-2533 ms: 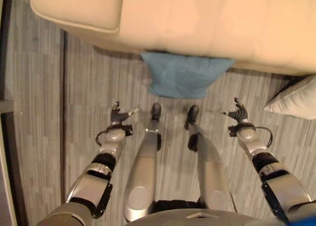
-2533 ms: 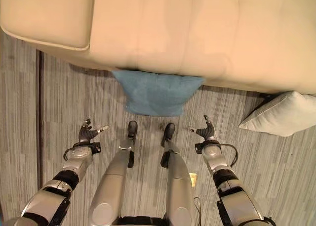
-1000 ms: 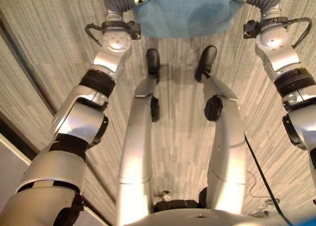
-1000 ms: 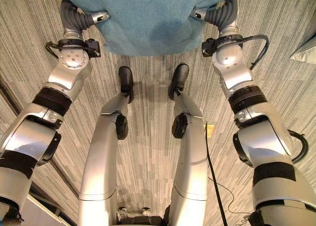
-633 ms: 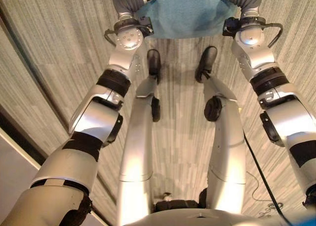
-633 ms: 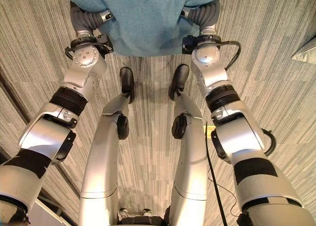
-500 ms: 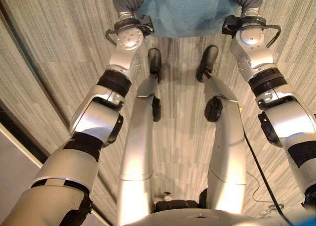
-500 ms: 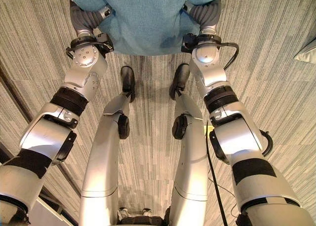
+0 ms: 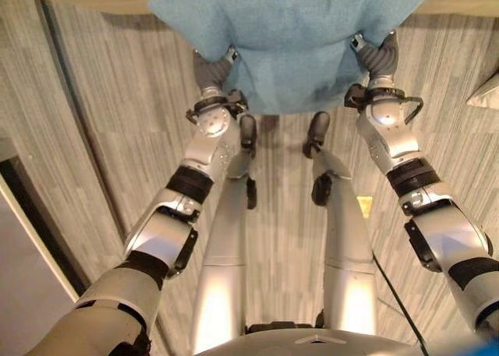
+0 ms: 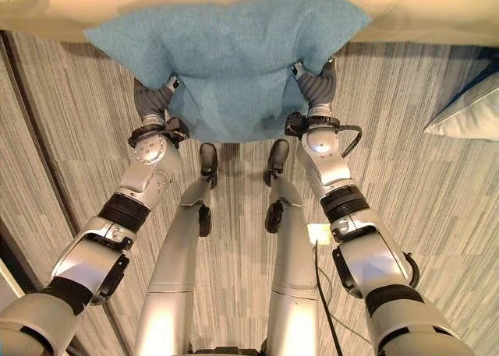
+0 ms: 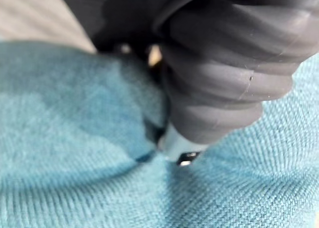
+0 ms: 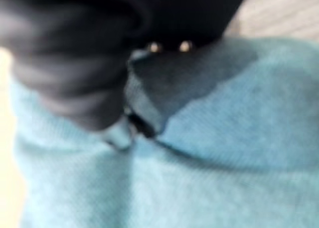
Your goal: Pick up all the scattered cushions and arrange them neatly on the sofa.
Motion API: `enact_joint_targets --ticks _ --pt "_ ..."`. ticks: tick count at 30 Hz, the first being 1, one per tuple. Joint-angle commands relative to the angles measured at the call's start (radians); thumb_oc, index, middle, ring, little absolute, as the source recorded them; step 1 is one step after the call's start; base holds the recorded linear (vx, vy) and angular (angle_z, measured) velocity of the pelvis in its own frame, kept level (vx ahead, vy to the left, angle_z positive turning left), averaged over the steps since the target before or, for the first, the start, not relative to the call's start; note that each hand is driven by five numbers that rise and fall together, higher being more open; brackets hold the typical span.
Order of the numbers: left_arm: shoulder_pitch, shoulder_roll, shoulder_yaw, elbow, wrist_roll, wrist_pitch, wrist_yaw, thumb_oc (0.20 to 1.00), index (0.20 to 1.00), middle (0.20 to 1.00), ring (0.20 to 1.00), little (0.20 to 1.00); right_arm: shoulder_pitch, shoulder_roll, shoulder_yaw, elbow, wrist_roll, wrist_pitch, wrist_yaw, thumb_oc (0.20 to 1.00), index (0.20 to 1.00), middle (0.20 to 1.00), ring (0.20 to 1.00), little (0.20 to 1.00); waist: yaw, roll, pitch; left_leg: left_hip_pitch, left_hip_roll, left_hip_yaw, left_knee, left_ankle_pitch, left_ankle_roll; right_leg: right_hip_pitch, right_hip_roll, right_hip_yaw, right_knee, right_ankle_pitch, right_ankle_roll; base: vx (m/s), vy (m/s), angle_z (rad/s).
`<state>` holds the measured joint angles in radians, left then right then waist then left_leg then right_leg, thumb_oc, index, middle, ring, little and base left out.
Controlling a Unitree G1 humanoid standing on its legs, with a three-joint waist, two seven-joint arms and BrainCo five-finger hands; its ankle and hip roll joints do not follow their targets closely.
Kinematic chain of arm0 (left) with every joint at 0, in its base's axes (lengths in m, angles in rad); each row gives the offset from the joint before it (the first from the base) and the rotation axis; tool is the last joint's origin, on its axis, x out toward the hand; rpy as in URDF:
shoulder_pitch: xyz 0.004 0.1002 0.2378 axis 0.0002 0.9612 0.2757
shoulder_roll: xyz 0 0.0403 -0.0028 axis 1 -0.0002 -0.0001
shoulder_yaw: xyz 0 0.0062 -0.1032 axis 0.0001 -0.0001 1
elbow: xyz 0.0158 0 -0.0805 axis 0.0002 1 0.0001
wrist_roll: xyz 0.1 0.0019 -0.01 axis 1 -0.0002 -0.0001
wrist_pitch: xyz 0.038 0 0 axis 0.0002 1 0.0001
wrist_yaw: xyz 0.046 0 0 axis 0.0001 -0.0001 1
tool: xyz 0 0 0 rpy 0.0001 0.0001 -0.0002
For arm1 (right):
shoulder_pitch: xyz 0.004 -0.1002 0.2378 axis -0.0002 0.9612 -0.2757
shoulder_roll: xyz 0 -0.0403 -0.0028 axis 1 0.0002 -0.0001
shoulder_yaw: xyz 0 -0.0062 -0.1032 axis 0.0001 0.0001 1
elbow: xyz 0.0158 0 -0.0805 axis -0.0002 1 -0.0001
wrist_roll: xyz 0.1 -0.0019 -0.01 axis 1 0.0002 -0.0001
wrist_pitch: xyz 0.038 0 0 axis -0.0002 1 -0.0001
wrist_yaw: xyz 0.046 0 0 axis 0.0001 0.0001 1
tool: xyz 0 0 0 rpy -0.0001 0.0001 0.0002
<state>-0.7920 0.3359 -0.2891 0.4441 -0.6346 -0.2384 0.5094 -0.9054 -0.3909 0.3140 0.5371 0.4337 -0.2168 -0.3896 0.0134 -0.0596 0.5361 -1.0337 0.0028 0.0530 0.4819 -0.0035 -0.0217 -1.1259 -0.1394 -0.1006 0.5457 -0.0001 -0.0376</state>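
You've got the blue cushion (image 10: 234, 60) up off the floor (image 10: 437, 208), held between both hands just in front of the sofa (image 10: 437, 9). Your left hand (image 10: 152, 97) and right hand (image 10: 316, 83) each press into a lower side, fingers half closed, gripping the fabric. A pale cushion (image 10: 468, 111) lies on the floor to your right.

No writing, label, number or sign can be read anywhere here, not on any surface in any of the views.
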Motion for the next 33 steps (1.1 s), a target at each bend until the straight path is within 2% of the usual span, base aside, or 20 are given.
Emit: enact_joint_targets --ticks 1,4,5,6,7,10,13,16,17,18,19,20,21,22,25,27,29,30,32,33 --pt "0.002 -0.098 -0.034 -0.071 0.064 -0.104 -0.110 0.200 0.200 0.200 0.200 0.200 0.032 0.103 0.032 -0.161 -0.087 -0.119 0.080 0.200 0.200 0.200 0.200 0.200 -0.003 0.039 -0.171 0.072 -0.024 -0.095 -0.119 -0.001 -0.010 0.105 0.012 -0.026 0.001 -0.107 0.122 0.03 -0.037 -0.04" --pt "0.145 -0.108 -0.045 -0.104 0.083 -0.099 -0.146 0.200 0.200 0.200 0.200 0.200 0.194 0.122 0.023 -0.191 -0.095 -0.115 0.106 0.200 0.200 0.200 0.200 0.200 0.005 0.049 -0.193 0.280 -0.014 -0.118 -0.223 0.035 -0.036 0.311 0.020 -0.055 -0.094 -0.110 0.114 0.04 -0.088 0.06" --pt "0.144 -0.107 -0.045 -0.105 0.083 -0.099 -0.146 0.200 0.200 0.200 0.200 0.200 0.193 0.122 0.023 -0.192 -0.095 -0.115 0.105 0.200 0.200 0.200 0.200 0.200 0.006 0.050 -0.187 0.268 -0.013 -0.115 -0.226 0.065 -0.032 0.303 0.020 -0.061 -0.103 -0.079 0.107 0.01 -0.081 0.12" --pt "0.219 -0.131 -0.054 -0.102 0.076 -0.096 -0.165 0.200 0.200 0.200 0.200 0.200 0.282 0.142 0.024 -0.199 -0.087 -0.112 0.114 0.200 0.200 0.200 0.200 0.200 0.002 0.051 -0.202 0.381 0.001 -0.116 -0.276 0.083 -0.052 0.428 0.030 -0.080 -0.162 -0.081 0.102 0.00 -0.069 0.11" --pt "0.219 -0.131 -0.054 -0.102 0.076 -0.096 -0.165 0.200 0.200 0.200 0.200 0.200 0.282 0.142 0.024 -0.199 -0.087 -0.112 0.114 0.200 0.200 0.200 0.200 0.200 0.002 0.051 -0.202 0.382 0.001 -0.116 -0.276 0.083 -0.052 0.429 0.030 -0.081 -0.163 -0.081 0.102 0.12 -0.121 0.06" --pt "0.309 -0.159 -0.055 -0.101 0.052 -0.093 -0.185 0.200 0.200 0.200 0.200 0.200 0.397 0.159 0.041 -0.224 -0.123 -0.098 0.123 0.200 0.200 0.200 0.200 0.200 -0.008 0.043 -0.225 0.527 0.027 -0.120 -0.325 0.100 -0.084 0.611 0.046 -0.101 -0.248 -0.083 0.095 0.14 -0.121 0.11" --pt "0.374 -0.166 -0.072 -0.109 0.054 -0.085 -0.204 0.200 0.200 0.200 0.200 0.200 0.494 0.169 0.045 -0.243 -0.128 -0.089 0.136 0.200 0.200 0.200 0.200 0.200 -0.014 0.039 -0.242 0.622 0.039 -0.125 -0.325 0.139 -0.113 0.758 0.063 -0.117 -0.320 -0.081 0.090 0.15 -0.121 0.08" --pt "0.419 -0.172 -0.080 -0.122 0.044 -0.078 -0.213 0.200 0.200 0.200 0.200 0.200 0.552 0.177 0.041 -0.255 -0.129 -0.082 0.138 0.200 0.200 0.200 0.200 0.200 -0.015 0.028 -0.261 0.681 0.046 -0.133 -0.280 0.161 -0.125 0.866 0.070 -0.118 -0.375 -0.079 0.087 0.15 -0.060 0.20" --pt "0.441 -0.167 -0.081 -0.141 0.045 -0.074 -0.209 0.200 0.200 0.200 0.200 0.200 0.579 0.173 0.039 -0.268 -0.132 -0.076 0.137 0.200 0.200 0.200 0.200 0.200 -0.003 0.021 -0.273 0.695 0.010 -0.171 -0.265 0.156 -0.116 0.921 0.070 -0.103 -0.404 -0.078 0.088 0.15 -0.007 0.10" --pt "0.441 -0.167 -0.081 -0.141 0.045 -0.074 -0.209 0.200 0.200 0.200 0.200 0.200 0.579 0.173 0.039 -0.269 -0.132 -0.076 0.137 0.200 0.200 0.200 0.200 0.200 -0.004 0.022 -0.275 0.694 0.010 -0.172 -0.268 0.159 -0.116 0.920 0.070 -0.104 -0.407 -0.075 0.088 0.19 0.003 -0.01" --pt "0.452 -0.163 -0.082 -0.144 0.047 -0.069 -0.214 0.200 0.200 0.200 0.200 0.200 0.585 0.169 0.035 -0.266 -0.135 -0.075 0.137 0.200 0.200 0.200 0.200 0.200 -0.003 0.023 -0.289 0.703 -0.003 -0.164 -0.316 0.140 -0.102 0.948 0.081 -0.096 -0.427 -0.078 0.091 0.23 0.022 -0.18" --pt "0.481 -0.161 -0.087 -0.139 0.047 -0.059 -0.219 0.200 0.200 0.200 0.200 0.200 0.613 0.164 0.026 -0.270 -0.135 -0.073 0.136 0.200 0.200 0.200 0.200 0.200 0.000 0.026 -0.319 0.705 0.005 -0.124 -0.398 0.150 -0.089 0.996 0.095 -0.093 -0.455 -0.077 0.101 0.31 0.047 -0.03" --pt "0.489 -0.162 -0.086 -0.143 0.051 -0.053 -0.218 0.200 0.200 0.200 0.200 0.200 0.621 0.162 0.016 -0.276 -0.144 -0.072 0.128 0.200 0.200 0.200 0.200 0.200 0.008 0.026 -0.326 0.685 -0.004 -0.092 -0.415 0.178 -0.090 1.030 0.105 -0.088 -0.474 -0.075 0.102 0.26 0.061 0.00" --pt "0.494 -0.158 -0.080 -0.143 0.053 -0.051 -0.216 0.200 0.200 0.200 0.200 0.200 0.625 0.168 0.012 -0.275 -0.140 -0.073 0.125 0.200 0.200 0.200 0.200 0.200 0.025 0.019 -0.326 0.679 -0.014 -0.093 -0.406 0.180 -0.090 1.048 0.115 -0.069 -0.481 -0.074 0.101 0.15 0.074 0.15" --pt "0.537 -0.151 -0.066 -0.159 0.040 -0.052 -0.220 0.200 0.200 0.200 0.200 0.200 0.654 0.188 -0.005 -0.266 -0.109 -0.074 0.129 0.200 0.200 0.200 0.200 0.200 0.033 0.005 -0.364 0.745 -0.018 -0.118 -0.402 0.129 -0.065 1.106 0.110 -0.038 -0.520 -0.073 0.117 0.21 0.136 -0.41" --pt "0.575 -0.153 -0.053 -0.169 0.025 -0.047 -0.224 0.200 0.200 0.200 0.200 0.200 0.675 0.196 -0.019 -0.264 -0.094 -0.071 0.132 0.200 0.200 0.200 0.200 0.200 0.042 -0.003 -0.379 0.768 -0.020 -0.105 -0.387 0.097 -0.050 1.127 0.093 -0.020 -0.522 -0.072 0.135 0.22 0.181 -1.08" --pt "0.613 -0.139 -0.049 -0.181 0.030 -0.037 -0.231 0.200 0.200 0.200 0.200 0.200 0.687 0.203 -0.018 -0.271 -0.094 -0.069 0.140 0.200 0.200 0.200 0.200 0.200 0.061 -0.009 -0.378 0.812 -0.036 -0.098 -0.373 0.058 -0.015 1.132 0.073 -0.002 -0.470 -0.058 0.157 0.19 0.203 -0.85" --pt "0.626 -0.131 -0.048 -0.192 0.034 -0.031 -0.237 0.200 0.200 0.200 0.200 0.200 0.690 0.208 -0.023 -0.271 -0.093 -0.068 0.144 0.200 0.200 0.200 0.200 0.200 0.070 -0.012 -0.370 0.833 -0.042 -0.090 -0.366 0.039 0.001 1.112 0.061 0.003 -0.395 -0.031 0.179 0.13 0.194 -0.44" --pt "0.648 -0.121 -0.048 -0.205 0.041 -0.024 -0.240 0.200 0.200 0.200 0.200 0.200 0.694 0.214 -0.025 -0.282 -0.098 -0.065 0.147 0.200 0.200 0.200 0.200 0.200 0.075 -0.009 -0.359 0.867 -0.055 -0.079 -0.361 0.019 0.028 1.061 0.035 0.003 -0.237 0.062 0.228 0.08 0.161 -0.34" --pt "0.648 -0.121 -0.048 -0.205 0.041 -0.024 -0.240 0.200 0.200 0.200 0.200 0.200 0.694 0.214 -0.025 -0.282 -0.098 -0.065 0.147 0.200 0.200 0.200 0.200 0.200 0.075 -0.008 -0.362 0.864 -0.054 -0.079 -0.362 0.021 0.028 1.058 0.037 0.003 -0.239 0.065 0.228 0.11 0.197 -0.25"
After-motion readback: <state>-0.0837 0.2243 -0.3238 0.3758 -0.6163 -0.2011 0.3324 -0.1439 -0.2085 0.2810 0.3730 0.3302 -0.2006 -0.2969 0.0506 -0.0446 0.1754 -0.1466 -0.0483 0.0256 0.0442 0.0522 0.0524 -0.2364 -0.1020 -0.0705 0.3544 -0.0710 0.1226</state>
